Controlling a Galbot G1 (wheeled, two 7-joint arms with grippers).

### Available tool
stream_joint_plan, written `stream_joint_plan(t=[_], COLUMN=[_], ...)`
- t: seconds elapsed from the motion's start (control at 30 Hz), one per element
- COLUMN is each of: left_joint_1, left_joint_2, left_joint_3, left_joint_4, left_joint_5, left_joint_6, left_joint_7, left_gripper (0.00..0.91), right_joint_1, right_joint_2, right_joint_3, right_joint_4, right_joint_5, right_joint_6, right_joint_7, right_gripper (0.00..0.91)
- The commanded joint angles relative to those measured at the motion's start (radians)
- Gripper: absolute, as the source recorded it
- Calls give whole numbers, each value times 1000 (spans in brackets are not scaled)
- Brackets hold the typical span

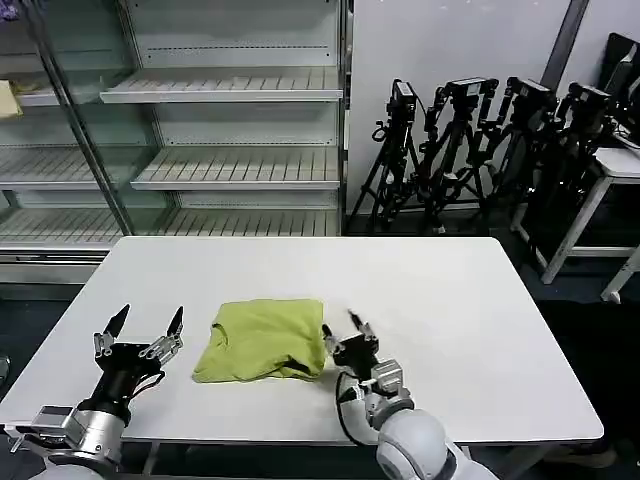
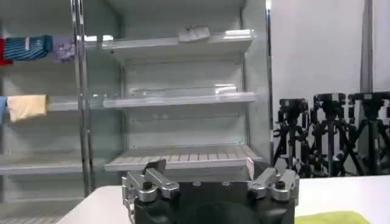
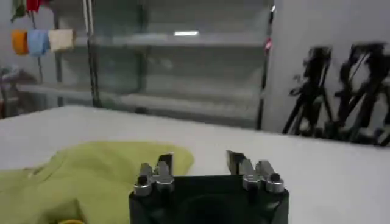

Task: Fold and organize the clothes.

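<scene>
The shirt lies as a compact folded bundle in the lower middle of the head view, near the front edge of the white bench. It is roughly square, plain lime side up, with a rounded fold along its lower left and a dark shadowed gap under its lower right corner where the layers lift a little. No lettering shows.

It looks like light, soft cotton: it will sag and bend wherever it is not supported, and the stacked layers could slide apart or spring open if lifted by one point. A pinch through all layers at an edge or corner seems the safest hold, best with both sides lifted together. The raised lower right corner offers the easiest way under.

The right gripper sits just beside that corner, at the shirt's right edge, low over the bench; its jaws stand apart, holding nothing, and I cannot tell whether a finger touches the cloth. In the right wrist view the shirt spreads in front of it, one finger over the fabric's edge.

The left gripper is at lower left, apart from the shirt, jaws spread wide and pointing up, empty.

Behind the bench stand empty shelves at upper left and tripods at upper right.
</scene>
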Motion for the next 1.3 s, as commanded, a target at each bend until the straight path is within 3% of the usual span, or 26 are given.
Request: stream_joint_plan(t=[0.03, 0.27, 0.5, 1.3], left_joint_1=[-5, -16, -16, -8], left_joint_2=[6, 17, 11, 16], left_joint_3=[-6, -2, 8, 18], left_joint_4=[0, -5, -9, -29], left_joint_5=[-7, -16, -17, -20], left_joint_6=[-1, 0, 2, 5], left_joint_7=[2, 5, 7, 13], left_gripper=[907, 907, 907, 907], right_joint_1=[-169, -299, -408, -454], right_joint_2=[-15, -11, -4, -4], right_joint_3=[180, 262, 308, 346], right_joint_4=[156, 232, 287, 306], right_joint_5=[-300, -316, -273, -224], right_joint_6=[125, 129, 114, 78], right_joint_7=[70, 68, 74, 57], right_gripper=[907, 907, 907, 907])
